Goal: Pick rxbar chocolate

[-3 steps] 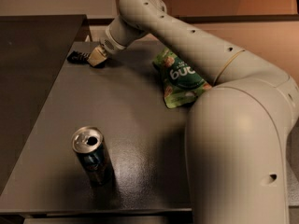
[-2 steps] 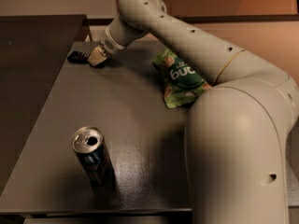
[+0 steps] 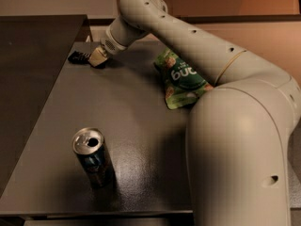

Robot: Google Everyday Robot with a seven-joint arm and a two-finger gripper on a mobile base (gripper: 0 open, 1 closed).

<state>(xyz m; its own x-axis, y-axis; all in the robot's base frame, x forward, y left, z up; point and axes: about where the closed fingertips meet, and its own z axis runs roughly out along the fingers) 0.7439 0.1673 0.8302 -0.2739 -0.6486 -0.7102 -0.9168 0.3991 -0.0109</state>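
- Three things sit on the dark table [image 3: 141, 140]: a small black chocolate bar [image 3: 78, 58] at the far left edge, a green snack pouch [image 3: 181, 79] toward the right and partly behind the arm [image 3: 197, 46], and an opened drink can [image 3: 92, 157] upright near the front.
- One gripper [image 3: 94, 60] is down at table level at the far left, right against the bar's right end. It is closed, but I cannot tell whether it is clamped on the bar, because its tip and the dark wrapper run together.
- As I judge it, the step in hand is securing the bar, with the lift not yet made. The bar looks to be resting on the surface or just at it.
- To do this well, the grip should cross the bar's narrow width near its middle, not its end, so the flat wrapped bar does not pivot or slip out.
- Staying low matters. A thin bar is easy to skim over, so the tip should be nearly on the table before closing.
- The bar lies close to the table's far left edge, so a sideways nudge could push it off. Closing should be square, with no shove leftward.
- The lift afterwards should go straight up. The pouch and the can are both well apart from the bar and should not interfere.
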